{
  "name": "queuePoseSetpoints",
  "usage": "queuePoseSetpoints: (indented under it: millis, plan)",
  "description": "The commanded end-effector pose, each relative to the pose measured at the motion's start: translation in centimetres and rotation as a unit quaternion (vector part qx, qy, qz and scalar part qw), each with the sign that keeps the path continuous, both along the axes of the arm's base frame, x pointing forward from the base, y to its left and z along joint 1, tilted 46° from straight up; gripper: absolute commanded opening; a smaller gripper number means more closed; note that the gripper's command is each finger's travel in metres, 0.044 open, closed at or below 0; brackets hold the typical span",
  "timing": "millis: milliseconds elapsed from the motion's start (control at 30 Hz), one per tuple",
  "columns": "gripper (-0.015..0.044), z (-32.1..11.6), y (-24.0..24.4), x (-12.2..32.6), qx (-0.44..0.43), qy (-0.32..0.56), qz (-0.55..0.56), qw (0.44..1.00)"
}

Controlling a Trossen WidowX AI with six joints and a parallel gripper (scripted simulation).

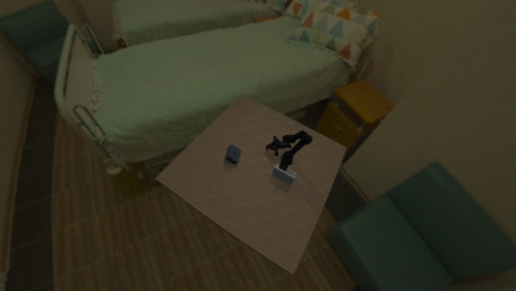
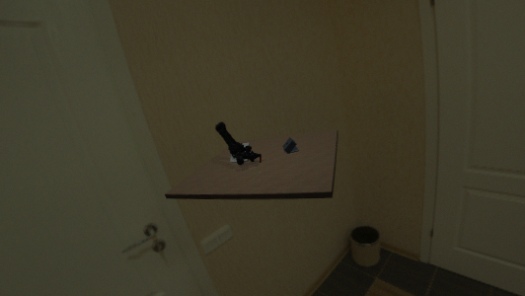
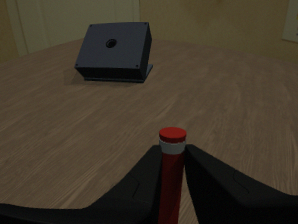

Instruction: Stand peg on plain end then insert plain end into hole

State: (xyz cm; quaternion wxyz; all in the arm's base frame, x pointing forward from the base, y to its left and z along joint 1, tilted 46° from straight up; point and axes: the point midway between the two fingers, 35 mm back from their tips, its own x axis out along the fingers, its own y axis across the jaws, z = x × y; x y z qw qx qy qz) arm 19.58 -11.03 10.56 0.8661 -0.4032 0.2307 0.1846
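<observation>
My gripper (image 3: 172, 152) (image 1: 270, 146) (image 2: 257, 158) is shut on the red peg (image 3: 170, 189). In the wrist view the peg stands upright between the two black fingers, its white band near the top end and its plain end pointing down at the wooden table (image 3: 60, 136) (image 1: 233, 209) (image 2: 296, 173). I cannot tell whether the plain end touches the table. The dark blue sloped panel (image 3: 113, 51) (image 1: 233, 154) (image 2: 290, 145) sits ahead and to the left, apart from the gripper, with its round hole (image 3: 111, 43) in the face turned toward me.
The arm's base (image 1: 284, 175) stands on the table behind the gripper. A bed (image 1: 194, 73), an orange nightstand (image 1: 356, 109) and a teal sofa (image 1: 427, 233) surround the table. A small bin (image 2: 365, 245) stands on the floor below.
</observation>
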Motion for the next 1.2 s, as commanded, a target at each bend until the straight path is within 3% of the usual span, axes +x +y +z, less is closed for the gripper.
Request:
queuePoseSetpoints:
  millis: [0,1167]
  plan:
    - [0.0049,0.22,-0.16,-0.21,0.008,-0.016,0.014,1.0]
    - [0.0049,0.04,-0.63,-0.71,0.02,-0.021,0.018,0.999]
